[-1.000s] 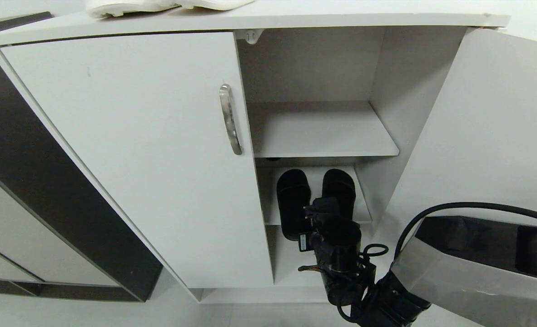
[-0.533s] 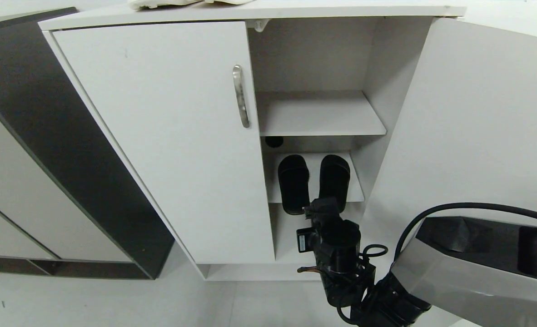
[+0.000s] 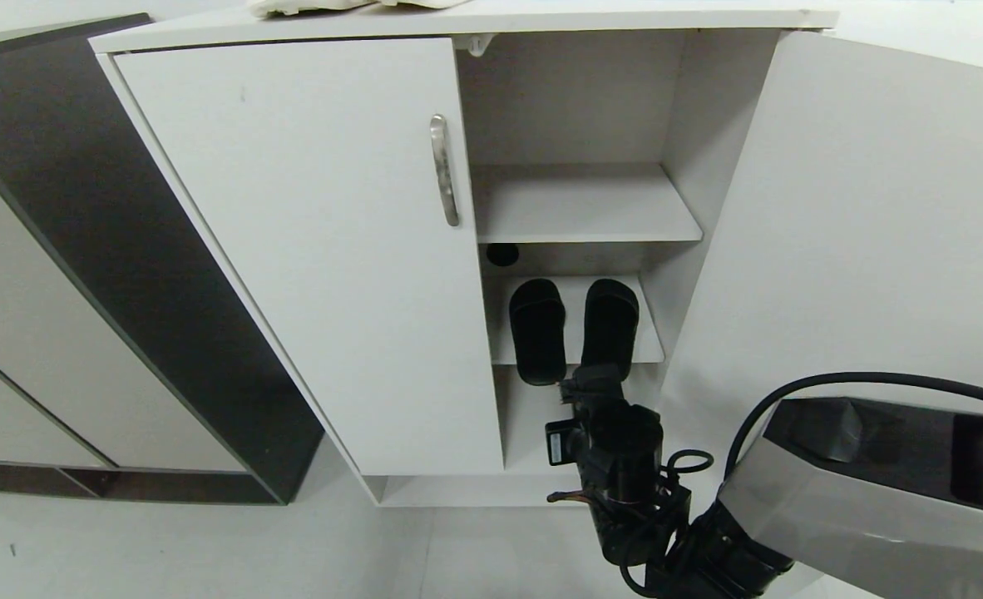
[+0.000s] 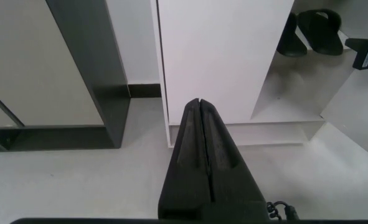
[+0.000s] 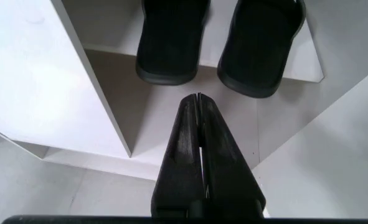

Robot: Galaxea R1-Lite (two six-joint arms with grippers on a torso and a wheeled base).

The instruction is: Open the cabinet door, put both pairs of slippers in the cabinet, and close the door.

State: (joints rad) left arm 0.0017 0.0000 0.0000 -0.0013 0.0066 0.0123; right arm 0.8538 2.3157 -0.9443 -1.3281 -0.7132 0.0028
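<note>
Where the right door (image 3: 857,225) stands open, the black slippers (image 3: 538,329) lie side by side on the cabinet's (image 3: 541,18) middle shelf (image 3: 575,312). One heel is hidden behind the right gripper (image 3: 595,378), which is pressed closed and empty. The white slippers (image 3: 308,5) on top are cut off. The left gripper (image 4: 198,102) is likewise closed, holding nothing.

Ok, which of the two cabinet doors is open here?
The right door, swung out on the robot's right, baring the black slippers inside. The left door, with the metal handle, sits shut.
</note>
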